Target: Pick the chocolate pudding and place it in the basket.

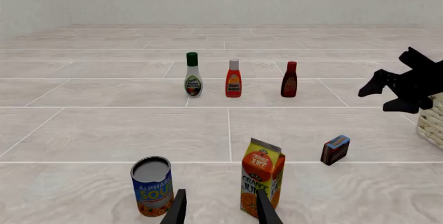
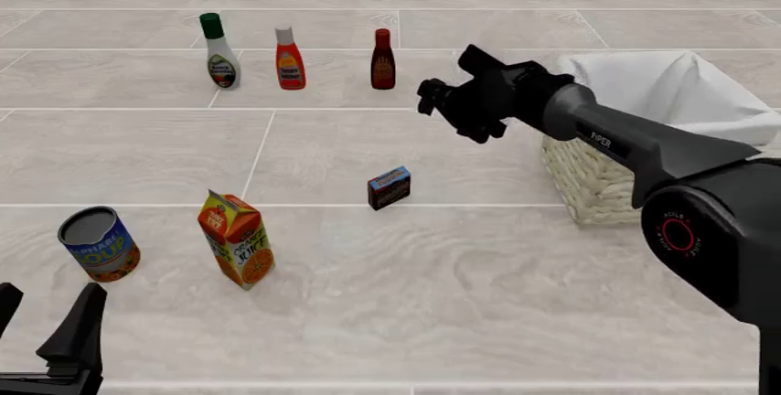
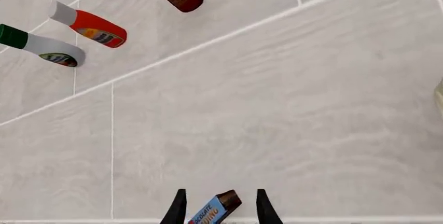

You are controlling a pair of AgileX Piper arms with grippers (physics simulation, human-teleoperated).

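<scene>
The chocolate pudding, a small dark brown box with a blue top, stands on the floor in the middle of the front view, left of the basket. My right gripper hangs open in the air above and beyond it, touching nothing. In the right wrist view the chocolate pudding shows far below, between the open fingers of the right gripper. The left gripper stays low at the near left, open and empty. The left wrist view shows the pudding near the basket, beyond the left gripper.
An orange juice carton and a soup can stand near the left gripper. Three bottles line the far side: white dressing, red ketchup, dark brown sauce. The floor is pale tile.
</scene>
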